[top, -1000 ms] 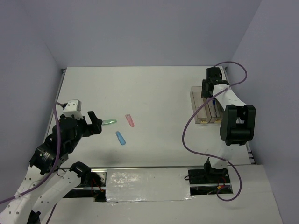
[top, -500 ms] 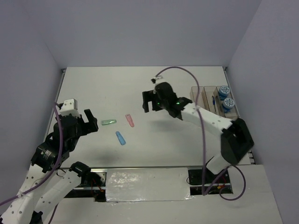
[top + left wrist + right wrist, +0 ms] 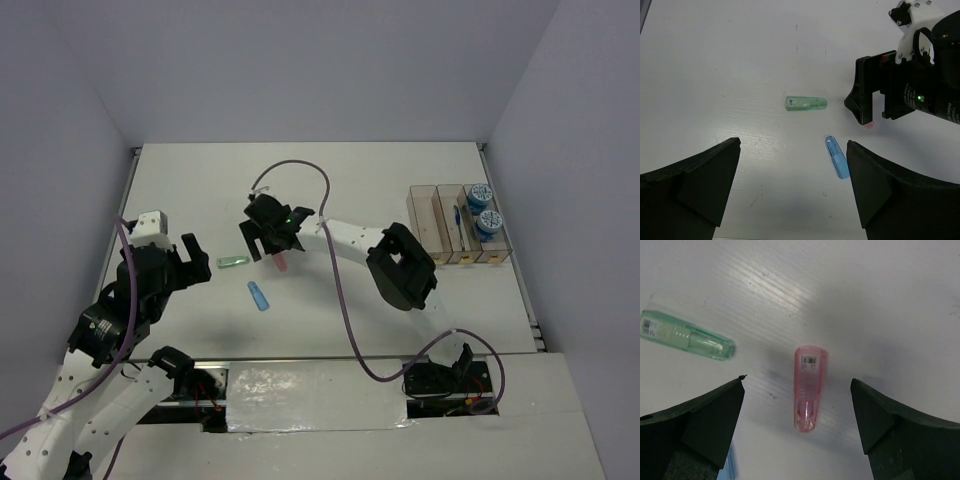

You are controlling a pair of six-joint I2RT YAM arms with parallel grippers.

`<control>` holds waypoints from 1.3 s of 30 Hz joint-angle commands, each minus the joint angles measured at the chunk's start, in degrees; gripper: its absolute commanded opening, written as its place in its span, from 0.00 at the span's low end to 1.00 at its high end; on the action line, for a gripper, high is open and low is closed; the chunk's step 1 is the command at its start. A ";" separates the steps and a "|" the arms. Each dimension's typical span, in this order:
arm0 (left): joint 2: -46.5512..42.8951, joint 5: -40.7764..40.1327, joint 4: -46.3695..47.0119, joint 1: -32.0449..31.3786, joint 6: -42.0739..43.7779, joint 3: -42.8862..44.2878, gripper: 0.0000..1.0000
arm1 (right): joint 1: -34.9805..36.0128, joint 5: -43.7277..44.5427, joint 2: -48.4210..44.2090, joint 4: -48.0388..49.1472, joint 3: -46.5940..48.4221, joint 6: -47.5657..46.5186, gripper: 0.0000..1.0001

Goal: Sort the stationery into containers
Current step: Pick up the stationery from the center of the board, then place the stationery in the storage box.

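Observation:
My right gripper (image 3: 272, 247) hangs open over the pink oblong piece (image 3: 810, 387), which lies flat on the table between its fingers (image 3: 705, 425), untouched. A green piece (image 3: 232, 262) lies just left of it and a blue piece (image 3: 259, 296) nearer the arms. My left gripper (image 3: 201, 264) stands open at the left, pointing toward the green piece (image 3: 806, 103) and the blue piece (image 3: 837, 157), holding nothing. The three clear containers (image 3: 428, 232) sit at the right. The right one holds two patterned rolls (image 3: 481, 195); the middle one holds a blue pen (image 3: 458, 220).
The right arm reaches from its base across the middle of the table, its purple cable (image 3: 345, 300) looping over it. Its wrist shows black in the left wrist view, close beside the green piece. Grey walls close in the table on three sides.
The right arm has swung from the containers leftward across the table and now hovers over the pink piece, its jaws opened wider. The left arm has hardly moved.

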 commanded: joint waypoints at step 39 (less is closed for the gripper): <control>-1.12 1.71 2.09 0.19 0.47 0.91 0.99 | -38.63 13.64 -25.93 -1.29 -17.24 -26.32 0.00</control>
